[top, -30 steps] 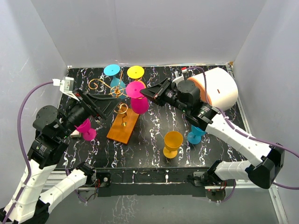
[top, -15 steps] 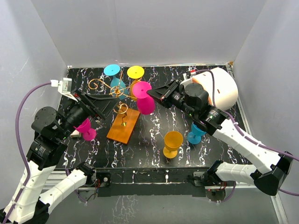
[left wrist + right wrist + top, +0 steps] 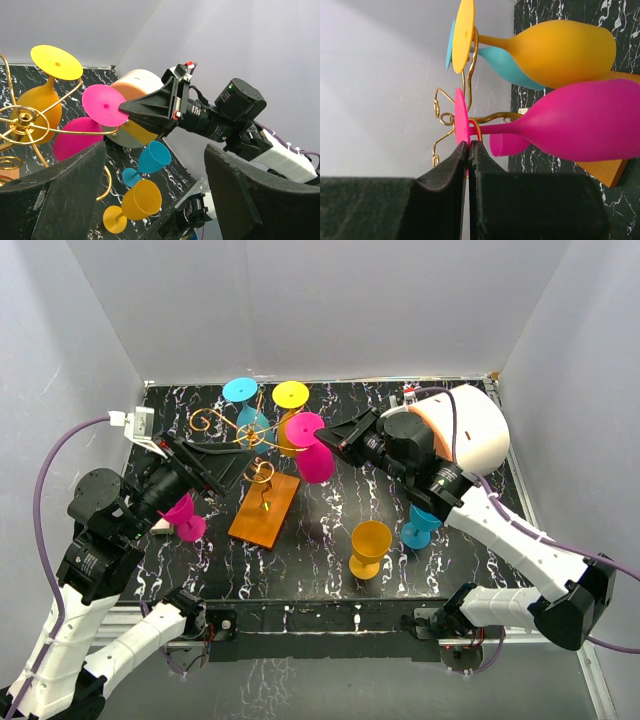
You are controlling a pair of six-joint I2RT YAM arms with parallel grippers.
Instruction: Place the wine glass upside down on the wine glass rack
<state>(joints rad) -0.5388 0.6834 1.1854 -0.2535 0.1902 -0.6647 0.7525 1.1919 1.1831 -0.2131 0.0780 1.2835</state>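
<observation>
1. Right wrist view: the right claw (image 3: 469,145) is clenched on the foot rim of the pink wine glass (image 3: 580,120).
2. The glass hangs bowl-down and tilted, its stem crossing a gold arm of the wine glass rack (image 3: 262,515); I cannot tell whether it is hooked in.
3. A yellow glass (image 3: 291,395) and a cyan glass (image 3: 240,390) hang inverted on the rack just beside it.
4. The left claw (image 3: 155,150) is spread wide, grasping nothing, near the rack.
5. The rack's orange base rests on the marbled tabletop (image 3: 325,525).

white arm links (image 3: 520,540) with black joints (image 3: 100,498), purple cables (image 3: 41,490) trailing off both; chunky black wedge fingers (image 3: 150,106), little red tabs (image 3: 189,64)
</observation>
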